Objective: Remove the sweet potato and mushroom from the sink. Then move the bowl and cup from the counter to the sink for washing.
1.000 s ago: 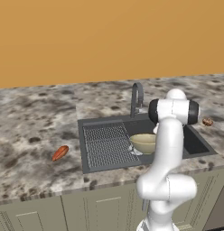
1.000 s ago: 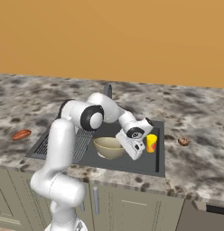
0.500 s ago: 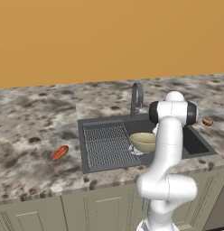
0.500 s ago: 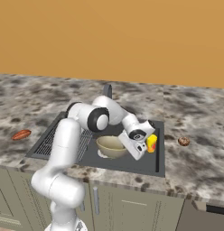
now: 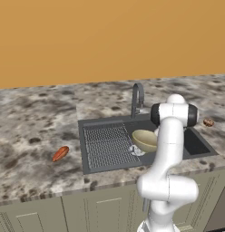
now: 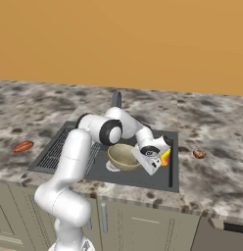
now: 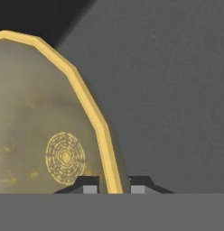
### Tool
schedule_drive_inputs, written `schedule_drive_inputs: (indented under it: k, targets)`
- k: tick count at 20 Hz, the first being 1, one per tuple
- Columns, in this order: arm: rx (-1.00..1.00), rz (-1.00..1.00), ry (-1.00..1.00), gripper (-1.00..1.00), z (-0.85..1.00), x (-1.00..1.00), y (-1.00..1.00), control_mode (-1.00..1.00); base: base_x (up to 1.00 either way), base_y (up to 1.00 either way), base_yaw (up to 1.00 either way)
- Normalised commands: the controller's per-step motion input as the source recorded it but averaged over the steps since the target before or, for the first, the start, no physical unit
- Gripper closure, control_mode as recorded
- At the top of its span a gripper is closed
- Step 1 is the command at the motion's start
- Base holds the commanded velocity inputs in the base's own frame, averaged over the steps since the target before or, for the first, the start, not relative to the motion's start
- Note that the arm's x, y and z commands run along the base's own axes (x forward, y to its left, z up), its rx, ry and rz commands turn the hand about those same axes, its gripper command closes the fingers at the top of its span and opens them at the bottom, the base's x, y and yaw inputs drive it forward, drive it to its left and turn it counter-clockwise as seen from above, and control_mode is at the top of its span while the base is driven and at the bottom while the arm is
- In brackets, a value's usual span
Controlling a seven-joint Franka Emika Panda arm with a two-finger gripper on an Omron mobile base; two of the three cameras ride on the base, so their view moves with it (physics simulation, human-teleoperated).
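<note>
This is a kitchen, rendered rather than real. A speckled grey-brown granite-look counter (image 5: 37, 122) runs the width of the room, set on pale grey-green panelled cabinet doors (image 5: 98, 210) with slim bar handles. Let into the counter is a dark grey rectangular sink (image 5: 105, 122) with a ribbed drainer grid (image 5: 107, 145) and a grey arched faucet (image 5: 138, 97) behind it. A plain orange wall (image 5: 110, 36) rises behind the counter.

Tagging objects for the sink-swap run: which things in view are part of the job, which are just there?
Job:
- sweet potato, on counter left of sink
- mushroom, on counter right of sink
- sink
- bowl, in sink
- cup, yellow, in sink

Just there:
- faucet
- cabinet doors
</note>
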Motion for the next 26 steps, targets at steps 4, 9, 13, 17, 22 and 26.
schedule_drive_inputs:
  k: [4,9,13,17,22,26]
  targets:
    - [0.00,0.01,-0.13,1.00,-0.06,0.00,0.00,-1.00,0.00,0.00,0.00]
    - [0.00,0.00,-0.02,1.00,0.00,0.00,0.01,-1.00,0.00,0.00,0.00]
    - [0.00,0.00,0.00,1.00,0.00,0.00,0.04,-1.00,0.00,0.00,0.00]
    - [0.00,0.00,0.04,-1.00,0.06,0.00,0.05,-1.00,0.00,0.00,0.00]
    - [-0.01,0.00,0.01,-1.00,0.16,-0.03,0.05,-1.00,0.00,0.00,0.00]
    - [-0.01,0.03,0.00,-1.00,0.27,-0.04,0.03,-1.00,0.00,0.00,0.00]
